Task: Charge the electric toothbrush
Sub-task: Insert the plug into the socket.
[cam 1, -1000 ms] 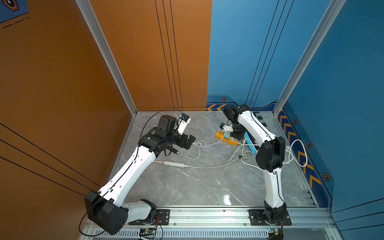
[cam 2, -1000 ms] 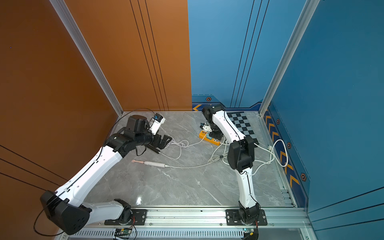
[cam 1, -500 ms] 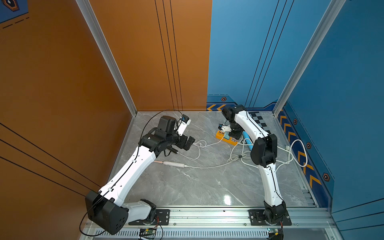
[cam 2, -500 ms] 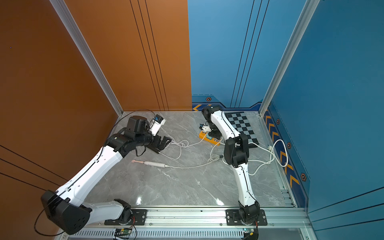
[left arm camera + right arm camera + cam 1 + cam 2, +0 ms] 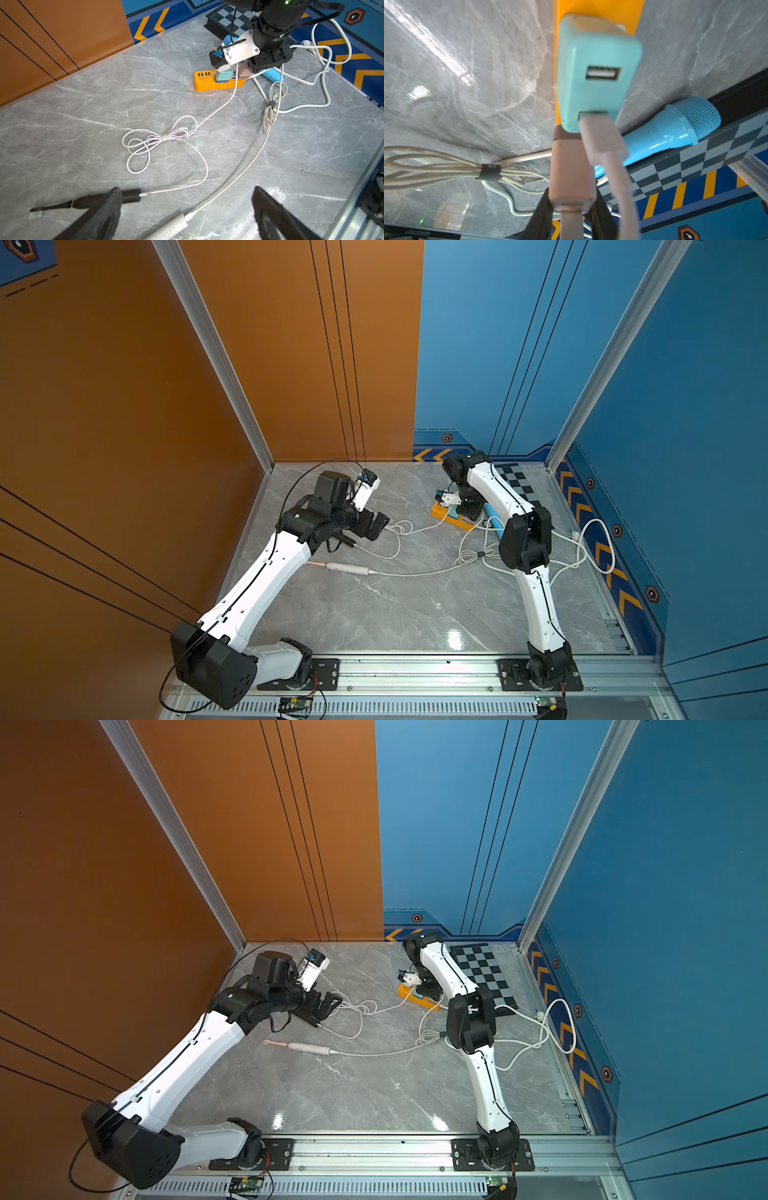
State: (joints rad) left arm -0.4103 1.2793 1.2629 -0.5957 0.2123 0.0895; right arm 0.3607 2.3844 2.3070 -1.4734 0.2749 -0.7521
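Since the electric toothbrush (image 5: 309,1048) is a slim, smooth plastic stick, it's judged light and rigid but prone to rolling and slipping. The thicker white handle would be the bit to pinch, not the thin pink neck. It's laid flat on the marble table (image 5: 353,1094) over on the left, close by the left forearm, and it's touched by nothing.

Just beyond it, the left gripper (image 5: 187,190) is held over the table with its jaws spread wide and nothing between them. A black toothbrush (image 5: 83,202) is seen lying right by one finger.

Moving right, the cable (image 5: 382,1052) from the white brush is trailed limp across the table to a tied bundle (image 5: 436,168). It's soft stuff, so the brush could likely be dragged if it's tugged.

Further right, what's taken to be that cable's pink USB plug (image 5: 572,172) is pinched in the narrowly set jaws of the right gripper (image 5: 572,209). It's held right at the edge of the teal adapter (image 5: 598,52), which is seated on the orange power strip (image 5: 207,84); whether they touch can't be told. One port is filled by a second plug (image 5: 602,137), and the other is seen empty. The held plug is judged small, stiff and a bit slick, best gripped on its flat sides. The brush itself is left well apart from this gripper, joined only by cable.
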